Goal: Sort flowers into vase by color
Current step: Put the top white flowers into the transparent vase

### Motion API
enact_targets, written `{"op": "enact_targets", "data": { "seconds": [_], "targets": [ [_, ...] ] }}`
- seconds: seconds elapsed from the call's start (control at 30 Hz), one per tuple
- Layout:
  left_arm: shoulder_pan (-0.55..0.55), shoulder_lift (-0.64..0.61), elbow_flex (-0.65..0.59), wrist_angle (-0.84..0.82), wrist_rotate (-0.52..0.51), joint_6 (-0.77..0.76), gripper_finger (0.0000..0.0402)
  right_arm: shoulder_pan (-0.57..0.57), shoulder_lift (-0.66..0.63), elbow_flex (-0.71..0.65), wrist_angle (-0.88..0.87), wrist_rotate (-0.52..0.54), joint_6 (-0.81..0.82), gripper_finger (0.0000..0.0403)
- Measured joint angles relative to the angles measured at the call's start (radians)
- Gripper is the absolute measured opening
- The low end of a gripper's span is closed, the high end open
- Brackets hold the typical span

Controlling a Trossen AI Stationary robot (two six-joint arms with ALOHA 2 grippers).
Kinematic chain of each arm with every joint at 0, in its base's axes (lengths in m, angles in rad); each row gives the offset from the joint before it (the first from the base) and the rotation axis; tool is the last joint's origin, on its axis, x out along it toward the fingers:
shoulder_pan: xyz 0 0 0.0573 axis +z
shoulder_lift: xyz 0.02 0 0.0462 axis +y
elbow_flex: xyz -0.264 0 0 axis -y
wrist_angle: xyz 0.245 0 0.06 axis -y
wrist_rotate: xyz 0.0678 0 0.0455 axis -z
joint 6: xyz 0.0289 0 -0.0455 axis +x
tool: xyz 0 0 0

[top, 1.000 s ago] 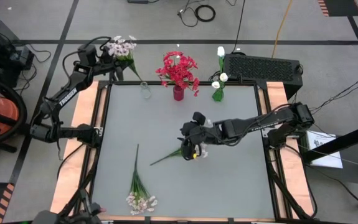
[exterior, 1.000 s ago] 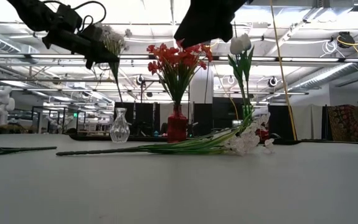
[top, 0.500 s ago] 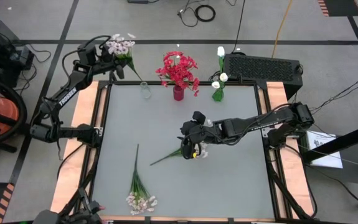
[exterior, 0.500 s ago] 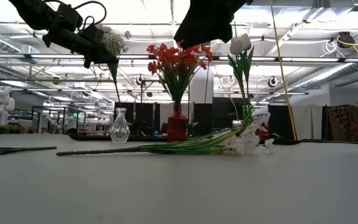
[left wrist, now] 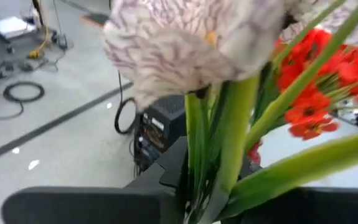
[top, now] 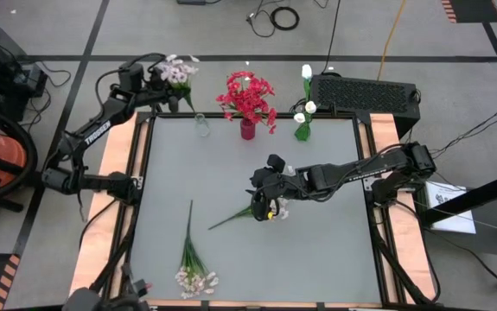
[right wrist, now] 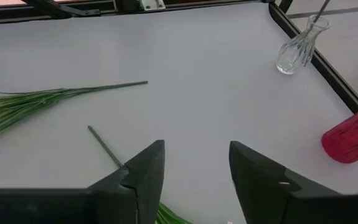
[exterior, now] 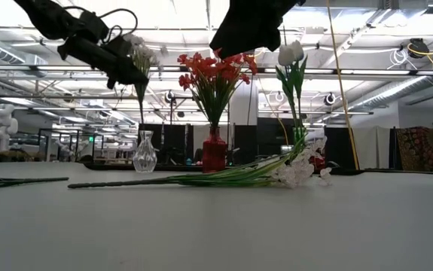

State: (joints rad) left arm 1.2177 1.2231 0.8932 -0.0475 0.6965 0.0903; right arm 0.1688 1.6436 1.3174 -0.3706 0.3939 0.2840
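Observation:
My left gripper (top: 163,85) is shut on a stem of pale pinkish-white blossoms (top: 177,71), held high over the table's far left corner. The stem's lower end (exterior: 141,102) is in the mouth of a small clear glass vase (top: 201,127). My right gripper (right wrist: 194,165) is open above a second pale-blossom stem (top: 244,212) that lies flat mid-table. A third pale bunch (top: 192,259) lies near the front edge. Red blooms (top: 248,93) stand in a red vase (top: 247,131). White tulip buds (top: 307,71) stand in a green vase (top: 302,132). My left gripper pinches the green stems (left wrist: 225,155) between its two fingers, a short way below the blossom head (left wrist: 191,43). The fingers come from the table's left, slanting down, and lie across the stems. The flower is roughly upright, blossoms up, its stem hanging below the fingers.
The three vases stand in a row along the table's far edge. A black box (top: 365,91) sits beyond the far right corner. The bare grey tabletop (top: 317,259) lies to the right and front of the lying stems.
My left gripper has carried the pale blossoms toward the table's right, closer to the clear vase, and a little down. The stem's lower end is now inside the vase's mouth.

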Motion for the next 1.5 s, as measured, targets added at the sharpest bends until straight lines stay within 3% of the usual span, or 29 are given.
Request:
{"op": "enact_targets", "data": {
  "seconds": [0.17,0.5,0.73,0.97,1.2,1.37,1.5],
  "targets": [
    [-0.031,0.03,0.0,-0.029,-0.093,0.006,0.0101,0.0,0.0,0.0,0.0,0.0,0.0,0.0171],
    [-0.119,0.014,-0.001,-0.2,-0.346,0.006,0.0235,0.0,0.0,0.0,-0.002,0.0,-0.014,0.0171],
    [-0.143,-0.101,-0.002,-0.319,-0.378,-0.055,0.0244,0.0,0.0,0.0,-0.007,0.0,-0.033,0.0171],
    [-0.196,-0.332,-0.002,-0.47,-0.53,-0.099,0.0244,-0.012,0.0,0.0,-0.006,-0.002,-0.064,0.0171],
    [-0.293,-0.588,-0.001,-0.515,-0.505,-0.155,0.0244,-0.033,0.0,0.0,-0.006,-0.003,-0.063,0.0171],
    [-0.391,-0.736,-0.001,-0.567,-0.4,-0.196,0.0244,-0.033,0.0,0.0,-0.008,-0.004,-0.068,0.0171],
    [-0.48,-0.784,-0.02,-0.614,-0.311,-0.217,0.0244,-0.033,0.0,0.0,-0.046,-0.004,-0.068,0.0171]
  ]
}}
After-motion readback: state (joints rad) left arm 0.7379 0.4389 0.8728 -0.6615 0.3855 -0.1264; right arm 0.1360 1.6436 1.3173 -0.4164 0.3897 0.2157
